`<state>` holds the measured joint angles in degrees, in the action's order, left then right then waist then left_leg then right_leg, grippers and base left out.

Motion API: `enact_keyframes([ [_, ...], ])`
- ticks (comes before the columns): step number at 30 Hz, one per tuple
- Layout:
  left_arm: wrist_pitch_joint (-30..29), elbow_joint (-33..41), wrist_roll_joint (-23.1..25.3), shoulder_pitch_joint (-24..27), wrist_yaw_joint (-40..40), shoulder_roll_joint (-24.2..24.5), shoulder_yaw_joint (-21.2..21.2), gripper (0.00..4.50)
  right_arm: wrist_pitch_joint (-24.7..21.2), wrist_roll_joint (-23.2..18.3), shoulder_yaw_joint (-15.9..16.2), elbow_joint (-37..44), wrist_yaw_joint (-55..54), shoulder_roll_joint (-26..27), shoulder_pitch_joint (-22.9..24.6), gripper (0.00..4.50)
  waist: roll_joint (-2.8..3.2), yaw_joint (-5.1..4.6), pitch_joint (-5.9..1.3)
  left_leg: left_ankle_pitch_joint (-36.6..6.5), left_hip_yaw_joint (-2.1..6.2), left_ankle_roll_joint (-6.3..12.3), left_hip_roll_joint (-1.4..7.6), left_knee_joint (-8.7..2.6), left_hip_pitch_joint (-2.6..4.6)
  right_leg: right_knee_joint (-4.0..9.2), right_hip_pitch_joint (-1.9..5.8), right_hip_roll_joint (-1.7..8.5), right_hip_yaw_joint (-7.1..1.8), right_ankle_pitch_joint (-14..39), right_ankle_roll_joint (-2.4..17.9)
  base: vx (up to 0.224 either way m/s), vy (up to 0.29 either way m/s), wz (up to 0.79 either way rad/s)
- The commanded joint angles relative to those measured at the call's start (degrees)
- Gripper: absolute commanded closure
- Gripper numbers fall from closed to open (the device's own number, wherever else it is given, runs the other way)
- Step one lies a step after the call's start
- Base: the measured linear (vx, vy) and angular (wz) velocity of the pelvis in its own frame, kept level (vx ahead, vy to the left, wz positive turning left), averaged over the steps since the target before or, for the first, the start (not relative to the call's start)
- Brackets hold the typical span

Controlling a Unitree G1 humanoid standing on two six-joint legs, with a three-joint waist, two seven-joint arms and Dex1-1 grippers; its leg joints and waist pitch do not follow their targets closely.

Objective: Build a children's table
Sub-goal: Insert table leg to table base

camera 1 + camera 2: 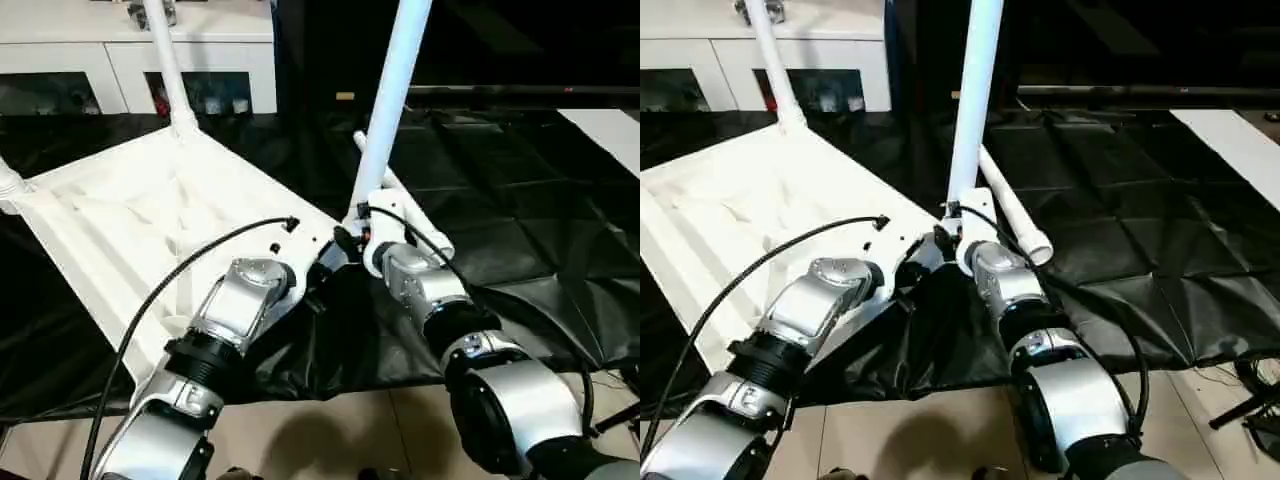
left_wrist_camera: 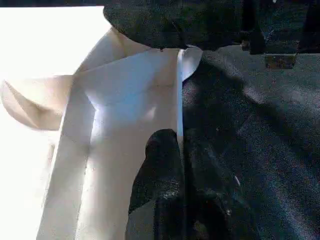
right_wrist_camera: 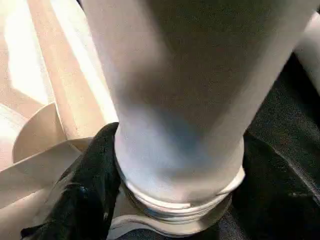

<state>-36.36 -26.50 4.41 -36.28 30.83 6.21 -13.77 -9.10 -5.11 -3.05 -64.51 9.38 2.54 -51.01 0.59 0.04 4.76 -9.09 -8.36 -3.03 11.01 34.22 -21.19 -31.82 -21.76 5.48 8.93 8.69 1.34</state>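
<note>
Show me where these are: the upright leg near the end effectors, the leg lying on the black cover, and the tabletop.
upright leg [image 1: 392,90], left eye view, middle of its tube.
lying leg [image 1: 1012,215], right eye view, middle of its tube.
tabletop [image 1: 120,225], left eye view, ribbed underside.

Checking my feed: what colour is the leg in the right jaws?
White, clearest in the left eye view: the leg.

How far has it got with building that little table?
One leg already stands in the tabletop's far corner. The right gripper holds a second leg upright at the near corner; the left gripper pinches the tabletop's edge. Another leg lies on the black cover, waiting.
</note>
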Motion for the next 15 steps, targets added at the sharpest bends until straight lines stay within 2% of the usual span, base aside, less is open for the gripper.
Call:
enact_keyframes([
  [1,3.38,2.80,-0.50,-2.22,1.20,-0.76,-1.31,4.50,-2.41,-0.04,1.46,-3.99,4.22,3.09,1.43,1.73,0.95,-0.70,-3.36,-39.58,1.71,-2.45,1.99,-4.50,2.56,6.10,0.83,3.56,-0.90,37.08,1.04,0.000,0.000,0.00],
  [3,4.47,3.82,-0.69,-1.48,3.88,0.34,-2.46,4.50,-2.72,0.62,2.28,-3.72,7.37,2.37,1.62,1.73,0.99,-0.68,-3.36,-40.88,1.81,-2.63,2.24,-4.95,2.35,5.57,1.01,3.50,-1.24,35.83,1.54,0.000,0.000,0.00],
  [4,6.06,4.29,-0.76,-1.06,5.79,1.17,-3.26,4.50,-2.99,0.91,2.83,-3.39,9.16,1.87,1.84,1.73,0.93,-0.55,-3.46,-40.95,1.80,-2.57,2.07,-4.83,2.58,5.66,0.81,3.71,-1.40,35.98,1.92,0.000,0.000,0.00],
  [8,7.30,6.06,-1.25,0.22,11.19,4.46,-4.78,4.50,-3.28,3.03,5.71,-1.90,16.68,-0.87,3.46,1.73,0.64,-0.54,-3.38,-37.16,1.54,-2.02,1.66,-4.23,2.27,6.44,0.78,4.37,-1.41,38.83,1.77,0.000,0.000,0.00],
  [13,10.33,6.93,-2.21,1.41,18.90,9.90,-5.64,4.50,-3.60,5.08,10.06,2.63,28.96,-6.94,7.40,1.73,0.94,-0.21,-3.43,-37.48,1.64,-2.09,2.01,-4.46,2.68,6.15,0.54,4.04,-1.66,36.95,2.83,0.000,0.000,0.00],
  [15,11.80,7.10,-2.60,1.81,22.52,12.26,-6.29,4.50,-3.39,5.86,11.96,5.33,34.35,-9.87,9.60,1.73,1.04,-0.04,-3.51,-37.84,1.72,-2.16,2.15,-4.70,2.51,5.79,0.67,4.02,-1.99,35.65,3.45,0.000,0.000,0.00],
])
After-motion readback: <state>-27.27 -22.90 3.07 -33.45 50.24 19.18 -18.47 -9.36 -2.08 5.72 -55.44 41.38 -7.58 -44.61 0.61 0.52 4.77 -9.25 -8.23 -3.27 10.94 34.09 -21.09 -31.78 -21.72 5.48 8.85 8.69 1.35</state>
